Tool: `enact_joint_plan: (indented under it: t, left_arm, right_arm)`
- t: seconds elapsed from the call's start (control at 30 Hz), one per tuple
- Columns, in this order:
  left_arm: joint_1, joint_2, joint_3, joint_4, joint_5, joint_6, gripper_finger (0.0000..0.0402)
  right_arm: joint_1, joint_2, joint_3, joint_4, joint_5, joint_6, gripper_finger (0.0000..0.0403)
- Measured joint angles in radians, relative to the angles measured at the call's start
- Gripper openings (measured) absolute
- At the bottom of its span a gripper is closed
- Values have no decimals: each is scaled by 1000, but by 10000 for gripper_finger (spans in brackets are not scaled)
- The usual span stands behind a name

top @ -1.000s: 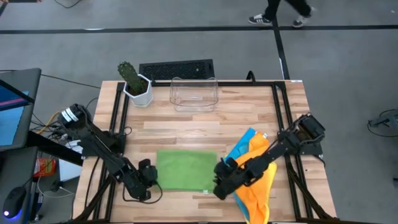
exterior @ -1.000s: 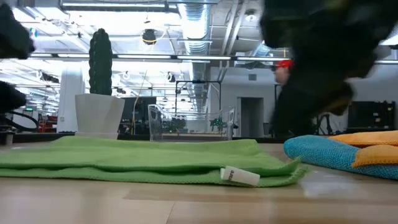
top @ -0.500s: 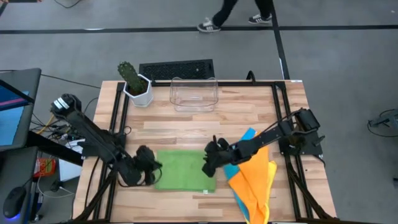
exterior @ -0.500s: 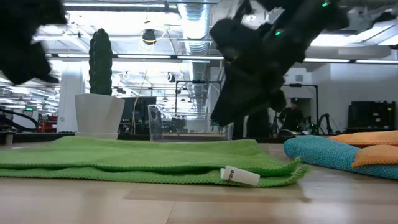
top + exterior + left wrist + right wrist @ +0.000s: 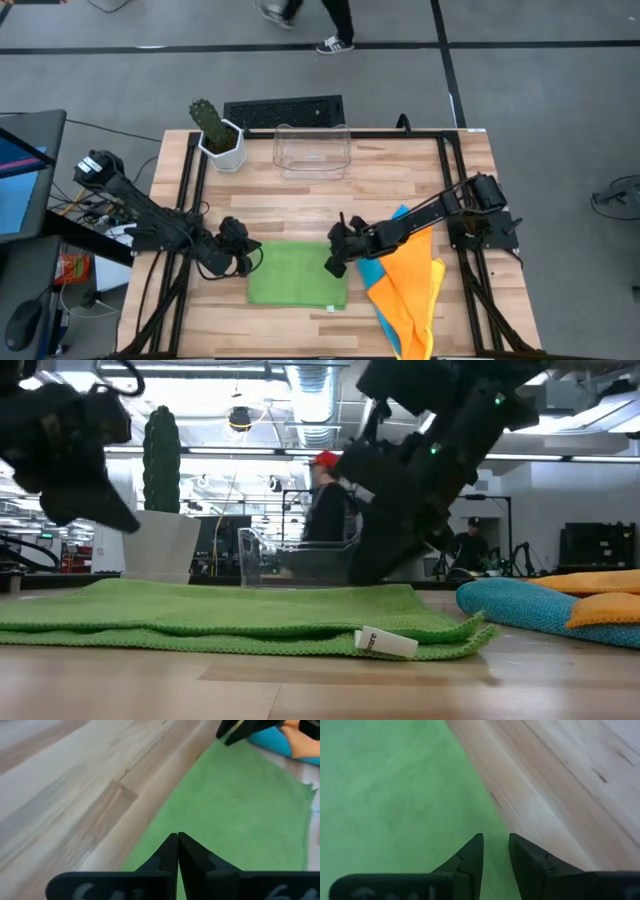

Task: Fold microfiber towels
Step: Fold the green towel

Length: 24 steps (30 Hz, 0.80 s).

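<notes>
The green towel (image 5: 297,272) lies flat at the worktop's (image 5: 400,180) six o'clock. Left tool (image 5: 243,256), pinched closed and empty, sits at its nine o'clock corner; right tool (image 5: 335,262), narrowly parted, at three o'clock, likely poised for folding.

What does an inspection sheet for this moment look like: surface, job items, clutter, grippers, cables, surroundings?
Surface: wooden table, dark frame rails along its sides.
Job's things: green towel lying flat, white tag at its near edge; blue towel and orange towel heaped at its right; yellow towel partly under the orange one.
Clutter: clear plastic bin and potted cactus at the far edge.
Grippers: left gripper shut, at the green towel's far-left corner; right gripper slightly parted over its right edge, holding nothing visible.
Cables: bundle on the floor, left of the table.
Surroundings: person walking past; another in a red cap behind the bin.
</notes>
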Motion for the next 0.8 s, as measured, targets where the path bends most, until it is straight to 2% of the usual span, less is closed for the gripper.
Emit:
enact_joint_plan:
  t: [0.17, 0.4, 0.53, 0.8]
  left_arm:
    - [22, 0, -45, 14, 59, 3, 0]
    - [70, 0, -88, 20, 63, 10, 0]
    - [100, 0, -88, 36, 65, 51, 0]
    - [124, 37, -88, 149, 133, 183, 0]
  right_arm:
    - [0, 27, -3, -9, -8, 7, 118]
    - [0, 35, -1, -6, -22, 7, 118]
    - [0, 35, -1, -6, -23, 3, 118]
    - [0, 36, -1, -6, -27, 2, 118]
